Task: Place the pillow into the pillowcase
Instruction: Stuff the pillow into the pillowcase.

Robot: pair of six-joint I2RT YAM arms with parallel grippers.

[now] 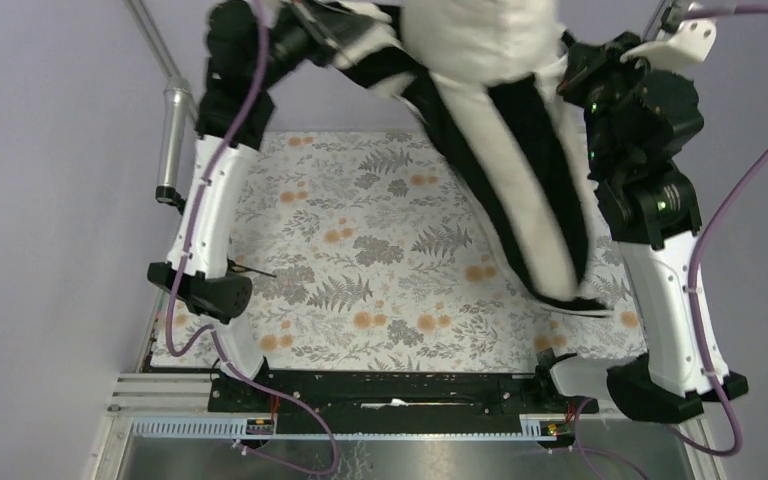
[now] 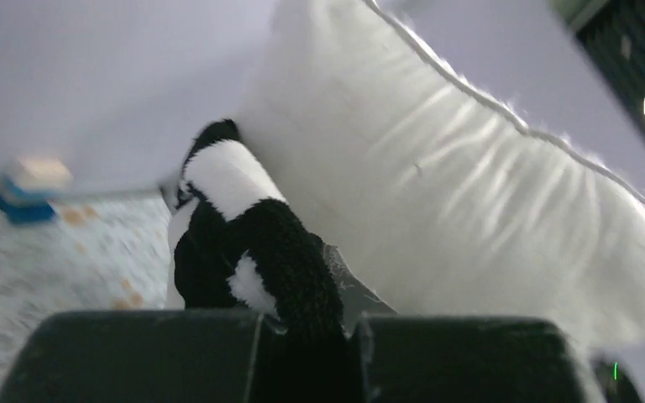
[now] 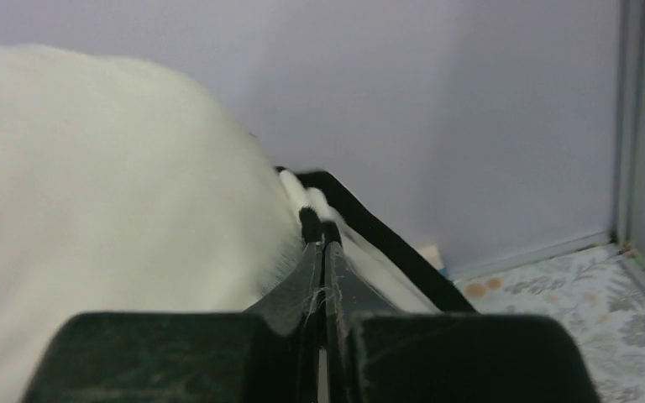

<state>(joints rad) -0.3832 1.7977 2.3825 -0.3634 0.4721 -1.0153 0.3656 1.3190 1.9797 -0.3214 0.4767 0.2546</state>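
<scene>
Both arms are raised high over the table. The black-and-white striped pillowcase hangs from them, its lower end trailing down onto the table at the right. The off-white pillow bulges out of its top. My left gripper is shut on a bunched fold of the pillowcase, with the pillow just behind it. At the sleeve's other side, my right gripper is shut on the pillowcase edge. There the jaws of the right gripper are pressed together on the cloth, and the pillow lies to their left.
A floral-printed cover lies over the table. A metal pole stands at the back left. A small blue and tan object sits at the table's far edge. The arm bases and a rail run along the near edge.
</scene>
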